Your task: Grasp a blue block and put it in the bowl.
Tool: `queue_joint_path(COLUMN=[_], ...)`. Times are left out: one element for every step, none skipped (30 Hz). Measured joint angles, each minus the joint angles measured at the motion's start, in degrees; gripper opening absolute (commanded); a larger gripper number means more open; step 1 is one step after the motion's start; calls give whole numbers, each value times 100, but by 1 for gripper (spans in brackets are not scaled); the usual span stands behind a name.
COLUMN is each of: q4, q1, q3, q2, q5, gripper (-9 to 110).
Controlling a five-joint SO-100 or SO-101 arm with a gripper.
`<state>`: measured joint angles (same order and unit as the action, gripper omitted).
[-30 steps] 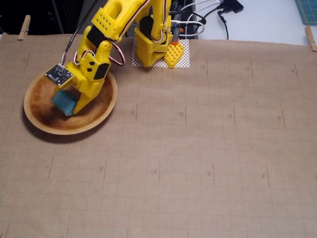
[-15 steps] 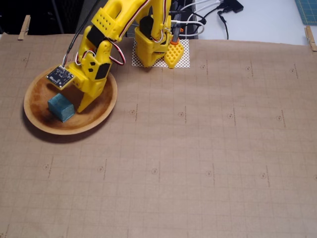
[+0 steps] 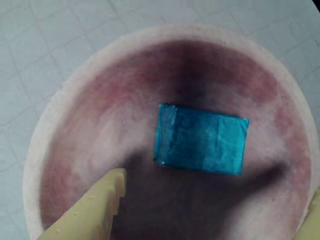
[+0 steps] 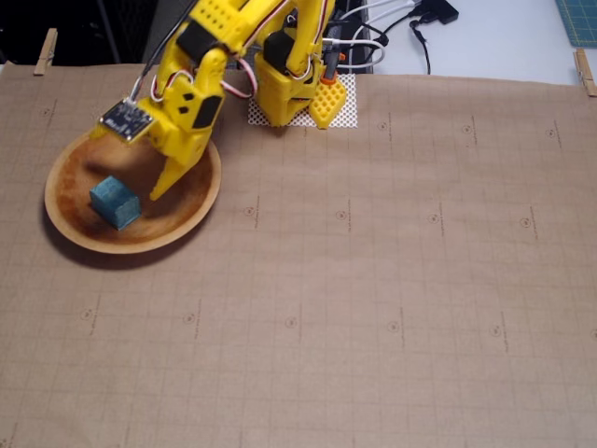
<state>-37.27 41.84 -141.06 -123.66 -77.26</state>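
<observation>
The blue block (image 3: 201,145) lies flat on the floor of the wooden bowl (image 3: 47,135), near its middle. In the fixed view the block (image 4: 115,202) sits in the left half of the bowl (image 4: 194,216), which stands at the far left of the table. My yellow gripper (image 3: 218,182) hangs just above the bowl with its jaws apart and nothing between them. One finger (image 3: 95,207) shows at the lower left and the other only at the right edge. In the fixed view the gripper (image 4: 154,187) is over the bowl, just right of the block and clear of it.
Brown gridded paper (image 4: 373,280) covers the table, held by clothespins (image 4: 45,51) at the back corners. The arm's yellow base (image 4: 289,89) stands at the back on a white mesh pad, with cables behind it.
</observation>
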Motion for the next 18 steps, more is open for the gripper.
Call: queue_joint_path(q4=[-70, -88, -97, -97, -97, -97, -97, -105, -141, -158, -158, -176, -185, -185, -185, -185, -185, -185], q1=[-176, -255, -387, -501, -624, -765, -826, -940, -1072, -1222, -1354, -1459, -1529, -1582, -1661, -1740, -1837, -1890], q3=[0, 0, 0, 0, 0, 0, 0, 0, 0, 0, 0, 0, 0, 0, 0, 0, 0, 0], q2=[-264, -360, -519, -668, -835, -1011, -1081, -1195, -1336, -1468, -1591, -1731, -1863, -1969, -2136, -2268, -2408, -2531], q5=[-97, -132, -211, -272, -343, -439, -466, -554, -624, -694, -756, -817, -861, -888, -914, -914, -914, -914], gripper=[47, 46, 45, 43, 40, 36, 35, 32, 30, 27, 25, 23, 21, 19, 18, 16, 15, 14])
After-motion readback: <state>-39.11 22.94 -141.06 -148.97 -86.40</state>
